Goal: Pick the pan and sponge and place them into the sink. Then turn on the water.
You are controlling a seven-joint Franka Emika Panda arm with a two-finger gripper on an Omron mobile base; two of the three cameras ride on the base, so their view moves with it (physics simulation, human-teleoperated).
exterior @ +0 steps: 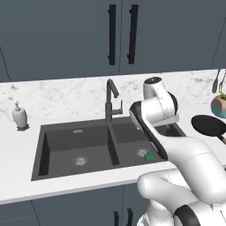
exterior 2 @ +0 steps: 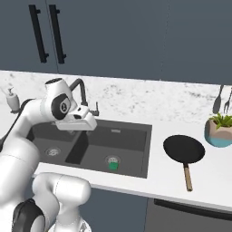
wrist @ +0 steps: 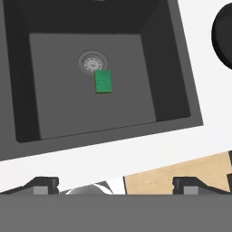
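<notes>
One of two items done: sponge (wrist: pixel 103 82) flat on floor of right basin of sink (exterior: pixel 39 152), just beside round drain (wrist: pixel 92 61), nearly touching its rim. Also seen as green patch near drain in both base views. Pan (exterior 2: pixel 184 149) not yet moved, on white counter (exterior 2: pixel 156 179) right of sink, well apart from basin, handle (exterior 2: pixel 187 176) pointing toward front edge. Faucet (exterior: pixel 110 99) behind divider between basins, lever untouched as far as can be judged; no water seen.

Gripper (wrist: pixel 116 186) up above right basin, looking down, jaws spread wide, nothing between fingertips (wrist: pixel 45 185).

Step in hand, by judgement: between sponge drop and pan pickup. Next prob. calls for swing to right over counter, descend on pan, pinch on handle or rim w/ jaws aligned across it. Handle narrower, so likely easier grip, but pan would hang off-centre and could tilt. Then carry to sink; left basin free, right one holds sponge. Faucet lever last.
</notes>
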